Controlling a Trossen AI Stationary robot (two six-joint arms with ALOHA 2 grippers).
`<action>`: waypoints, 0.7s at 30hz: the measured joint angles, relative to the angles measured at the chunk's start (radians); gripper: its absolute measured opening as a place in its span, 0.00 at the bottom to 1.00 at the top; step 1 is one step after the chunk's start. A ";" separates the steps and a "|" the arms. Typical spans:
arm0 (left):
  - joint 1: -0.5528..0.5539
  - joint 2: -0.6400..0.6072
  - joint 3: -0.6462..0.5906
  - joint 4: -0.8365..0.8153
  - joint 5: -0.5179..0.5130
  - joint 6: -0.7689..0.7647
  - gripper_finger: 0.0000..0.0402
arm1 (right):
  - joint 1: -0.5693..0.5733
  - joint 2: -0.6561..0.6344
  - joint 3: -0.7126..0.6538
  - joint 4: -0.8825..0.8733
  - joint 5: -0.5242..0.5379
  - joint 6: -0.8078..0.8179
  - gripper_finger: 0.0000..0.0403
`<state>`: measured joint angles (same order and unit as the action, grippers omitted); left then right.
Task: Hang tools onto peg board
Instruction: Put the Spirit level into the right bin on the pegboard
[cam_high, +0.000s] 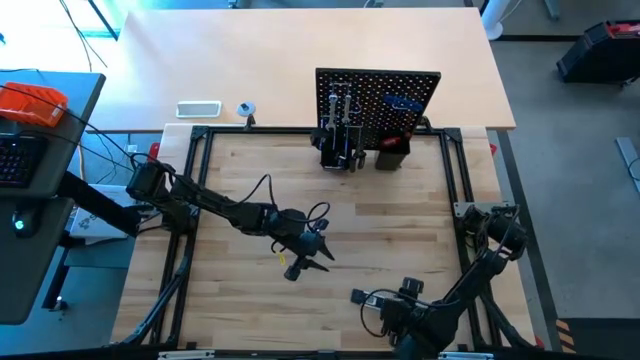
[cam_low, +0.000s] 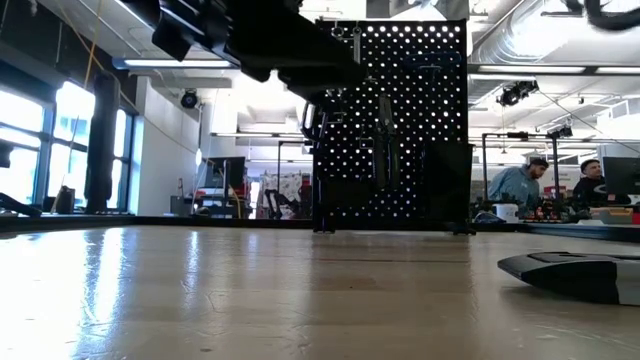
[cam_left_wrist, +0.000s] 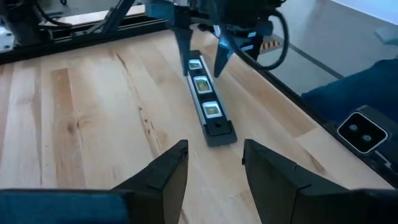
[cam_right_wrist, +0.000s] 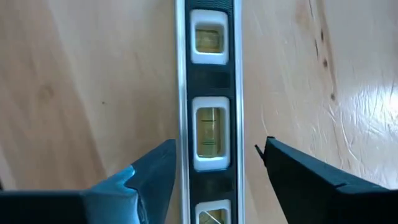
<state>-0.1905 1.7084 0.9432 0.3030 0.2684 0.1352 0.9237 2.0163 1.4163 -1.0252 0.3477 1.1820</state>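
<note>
Where overhead hides it: level (cam_right_wrist: 209, 118) (three vials)

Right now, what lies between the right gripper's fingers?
The level lies flat on the table between the open right gripper, untouched, in the right wrist view.

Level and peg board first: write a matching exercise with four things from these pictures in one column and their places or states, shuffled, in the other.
Things:
1. black bar level with three vials
2. black perforated upright peg board
3. left gripper
4. white rectangular tray

Places or states:
A. stands at the far edge of the wooden table
B. lies beyond the frame, left of the board
C. lies flat between the open fingers of the right gripper
D. open, empty, facing the level

Pairs: 1-C, 2-A, 3-D, 4-B
</note>
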 joint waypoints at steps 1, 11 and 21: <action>-0.002 0.000 0.000 0.000 0.000 0.000 0.37 | 0.000 0.000 -0.006 0.001 -0.001 0.011 0.59; -0.020 0.000 0.000 -0.012 0.002 0.017 0.37 | -0.028 -0.007 -0.114 0.153 -0.078 0.030 0.59; -0.024 0.001 0.000 -0.030 0.002 0.031 0.37 | -0.056 -0.008 -0.153 0.222 -0.121 -0.013 0.45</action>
<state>-0.2146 1.7092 0.9436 0.2726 0.2705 0.1659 0.8676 2.0087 1.2636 -0.8028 0.2264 1.1690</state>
